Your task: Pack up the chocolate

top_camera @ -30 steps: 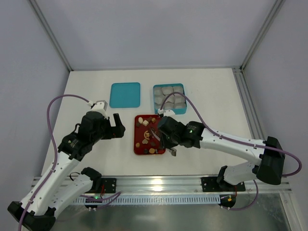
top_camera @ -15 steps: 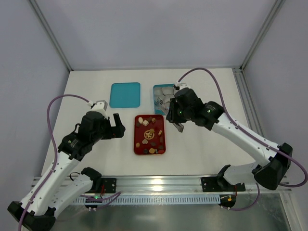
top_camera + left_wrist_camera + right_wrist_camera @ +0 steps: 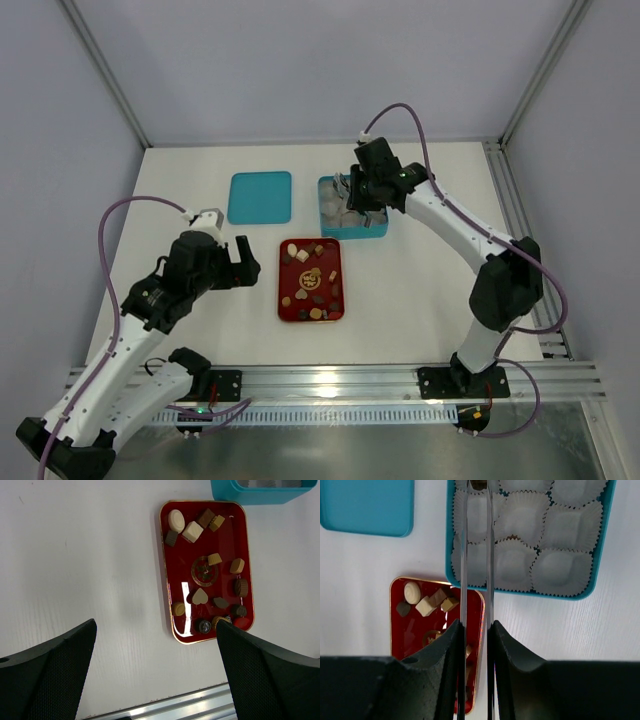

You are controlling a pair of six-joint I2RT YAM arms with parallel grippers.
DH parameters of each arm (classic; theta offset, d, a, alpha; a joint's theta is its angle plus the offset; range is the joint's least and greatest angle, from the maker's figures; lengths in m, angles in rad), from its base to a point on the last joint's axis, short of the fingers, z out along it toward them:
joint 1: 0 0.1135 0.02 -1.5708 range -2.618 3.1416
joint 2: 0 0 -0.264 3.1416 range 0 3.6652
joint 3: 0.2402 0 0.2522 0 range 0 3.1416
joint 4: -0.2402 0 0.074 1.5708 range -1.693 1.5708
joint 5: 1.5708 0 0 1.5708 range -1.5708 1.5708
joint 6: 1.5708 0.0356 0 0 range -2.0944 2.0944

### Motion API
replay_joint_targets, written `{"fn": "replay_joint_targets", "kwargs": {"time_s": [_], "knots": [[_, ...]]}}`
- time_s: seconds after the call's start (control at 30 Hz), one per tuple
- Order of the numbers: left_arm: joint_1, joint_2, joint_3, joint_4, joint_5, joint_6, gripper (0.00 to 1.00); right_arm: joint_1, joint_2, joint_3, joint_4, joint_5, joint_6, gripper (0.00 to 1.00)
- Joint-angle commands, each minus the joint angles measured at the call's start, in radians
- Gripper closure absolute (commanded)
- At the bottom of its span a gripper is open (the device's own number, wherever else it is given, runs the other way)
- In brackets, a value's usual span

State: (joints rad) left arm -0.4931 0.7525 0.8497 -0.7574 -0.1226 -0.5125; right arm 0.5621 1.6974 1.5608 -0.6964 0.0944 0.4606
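Note:
Several small chocolates (image 3: 200,596), dark brown, light brown and cream, lie on the red tray (image 3: 164,565), which is also in the top view (image 3: 286,300). My right gripper (image 3: 475,626) is shut on a pair of thin metal tongs (image 3: 464,555). The tong tips hold a small dark brown piece (image 3: 479,484) over the far left paper cup of the blue box (image 3: 600,587). In the top view the right gripper (image 3: 352,196) hangs over that box (image 3: 383,228). My left gripper (image 3: 157,680) (image 3: 245,262) is open and empty, left of the tray.
The blue box holds several pale paper cups (image 3: 561,570), and those in view look empty. A flat blue lid (image 3: 260,197) lies left of the box. A metal rail (image 3: 330,378) runs along the table's near edge.
My right arm has swung from over the red tray up and back to the blue box, carrying the tongs. The left arm has not moved.

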Motion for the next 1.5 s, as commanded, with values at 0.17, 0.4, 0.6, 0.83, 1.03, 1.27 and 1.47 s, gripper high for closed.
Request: {"fn": "replay_joint_targets", "kwargs": {"time_s": [0.17,0.4,0.6,0.83,1.03,1.27,1.47], "knots": [[-0.004,0.004,0.0,0.018,-0.015,0.009,0.0,-0.022,0.154,0.185,0.031,-0.015,-0.043,0.78],[-0.002,0.005,-0.001,0.018,-0.015,0.009,0.0,-0.022,0.208,0.191,0.035,-0.03,-0.033,0.78],[-0.002,0.002,0.0,0.02,-0.014,0.011,0.0,-0.022,0.229,0.18,0.038,-0.039,-0.028,0.77],[-0.004,-0.001,0.0,0.02,-0.014,0.011,0.0,-0.022,0.24,0.197,0.031,-0.027,-0.034,0.7],[-0.002,-0.001,0.0,0.02,-0.014,0.011,0.0,-0.022,0.245,0.219,0.015,-0.022,-0.04,0.63],[-0.002,-0.001,0.0,0.02,-0.012,0.009,0.0,-0.022,0.234,0.234,0.0,-0.019,-0.04,0.59],[-0.002,-0.001,0.002,0.02,-0.012,0.009,0.0,-0.022,0.167,0.236,-0.035,0.007,-0.045,0.6]]}}
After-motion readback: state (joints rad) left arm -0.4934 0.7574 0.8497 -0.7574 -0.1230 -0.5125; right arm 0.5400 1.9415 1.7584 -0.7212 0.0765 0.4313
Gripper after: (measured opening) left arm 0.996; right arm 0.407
